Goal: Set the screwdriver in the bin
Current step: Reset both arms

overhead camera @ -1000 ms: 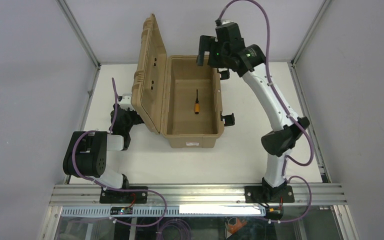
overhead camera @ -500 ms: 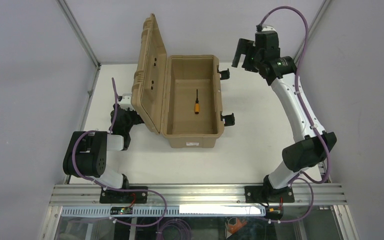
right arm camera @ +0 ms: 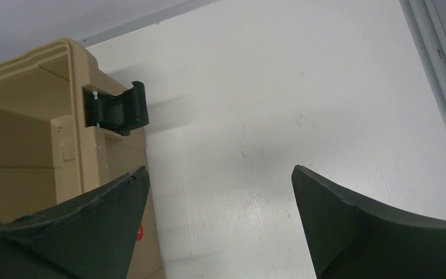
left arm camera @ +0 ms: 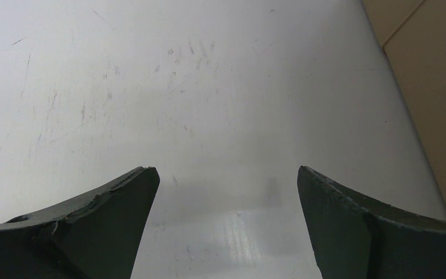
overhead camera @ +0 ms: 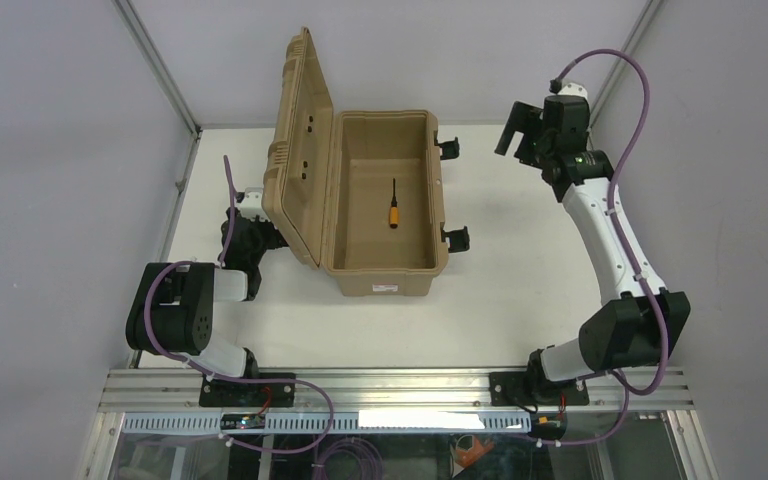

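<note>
Resting inside the bin (overhead camera: 360, 278), the screwdriver (overhead camera: 393, 207) looks light, stiff
Orange handle grips best; left gripper (left arm camera: 225, 168) and right gripper (right arm camera: 218, 168) gape empty

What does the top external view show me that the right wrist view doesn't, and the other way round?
Only the top external: the screwdriver lying on the floor of the bin, the raised lid, and the left arm beside it. Only the right wrist: the right gripper spread wide with nothing between its fingers, and a close look at a black latch on the bin's outer wall. Both: the bin's latch side and the white table.
</note>
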`<state>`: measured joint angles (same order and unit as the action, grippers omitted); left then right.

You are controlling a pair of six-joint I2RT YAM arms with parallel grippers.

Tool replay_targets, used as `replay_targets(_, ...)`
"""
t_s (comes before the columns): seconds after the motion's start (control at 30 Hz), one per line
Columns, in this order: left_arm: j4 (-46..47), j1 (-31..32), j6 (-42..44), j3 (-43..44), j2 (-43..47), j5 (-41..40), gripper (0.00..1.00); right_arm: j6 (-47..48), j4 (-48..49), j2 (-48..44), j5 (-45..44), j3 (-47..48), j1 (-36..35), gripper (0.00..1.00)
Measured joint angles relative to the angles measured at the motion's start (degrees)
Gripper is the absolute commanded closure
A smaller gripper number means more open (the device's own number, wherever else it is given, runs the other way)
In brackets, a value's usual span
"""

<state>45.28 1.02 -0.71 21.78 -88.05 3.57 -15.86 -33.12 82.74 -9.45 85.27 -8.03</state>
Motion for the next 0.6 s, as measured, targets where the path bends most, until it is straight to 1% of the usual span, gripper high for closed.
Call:
replay_targets(0.2, 0.0, 0.0, 0.0, 0.0, 0.0, 0.0, 0.01, 1.01, 4.68, -1.4, -0.37, -6.99, 0.59, 0.03)
replay_targets(0.6, 0.0, 0.0, 0.02, 0.0, 0.0, 0.0, 0.01, 1.86, 17.57, -4.17, -0.39, -21.29, 1.2, 0.03)
